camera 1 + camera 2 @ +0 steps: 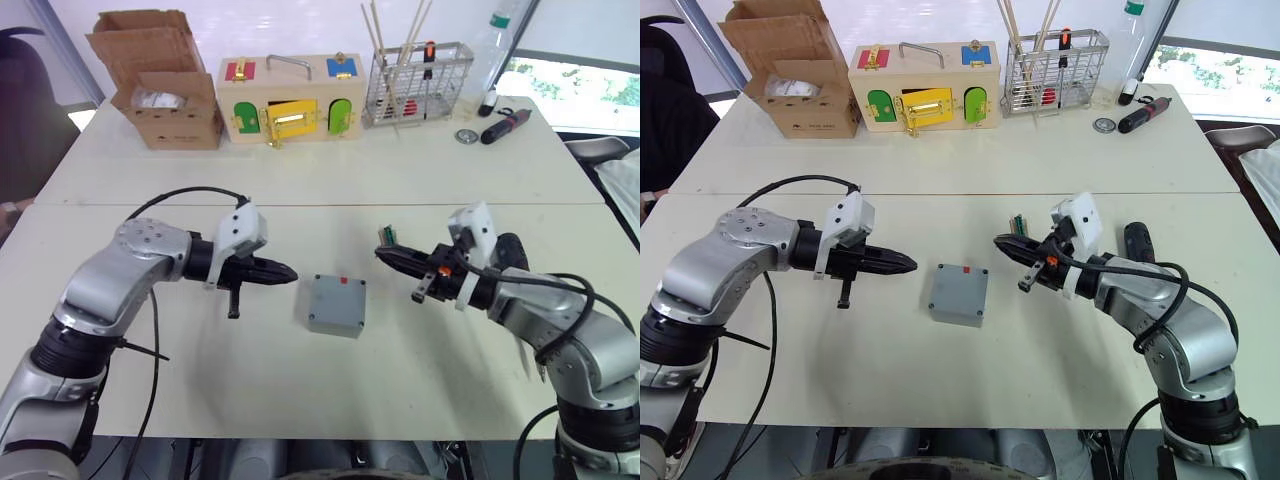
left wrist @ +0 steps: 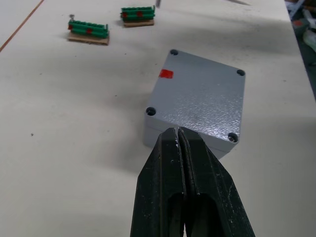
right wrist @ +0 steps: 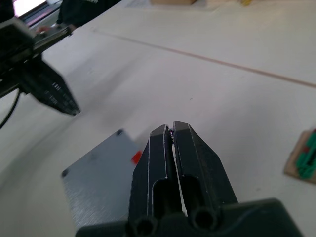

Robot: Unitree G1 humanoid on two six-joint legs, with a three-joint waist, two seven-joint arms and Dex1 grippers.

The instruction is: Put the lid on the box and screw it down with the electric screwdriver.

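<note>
The grey box [image 1: 336, 305] stands mid-table with the lid [image 2: 200, 96] lying flat on top of it. The lid has a screw hole in each corner and a small red tab near one edge. My left gripper [image 1: 290, 272] is shut and empty, a little to the left of the box and pointing at it. My right gripper [image 1: 380, 252] is also shut and empty, up and to the right of the box. A dark cylinder [image 1: 1137, 243] lies just behind my right forearm, mostly hidden. It looks like the electric screwdriver.
Two green terminal blocks [image 2: 88, 30] lie near the right gripper. Along the far edge stand a cardboard box [image 1: 165, 85], a wooden box with coloured doors [image 1: 290, 100], a wire basket [image 1: 415, 85] and a bottle [image 1: 495, 50]. A black-and-red pen-like tool [image 1: 505, 125] lies there too.
</note>
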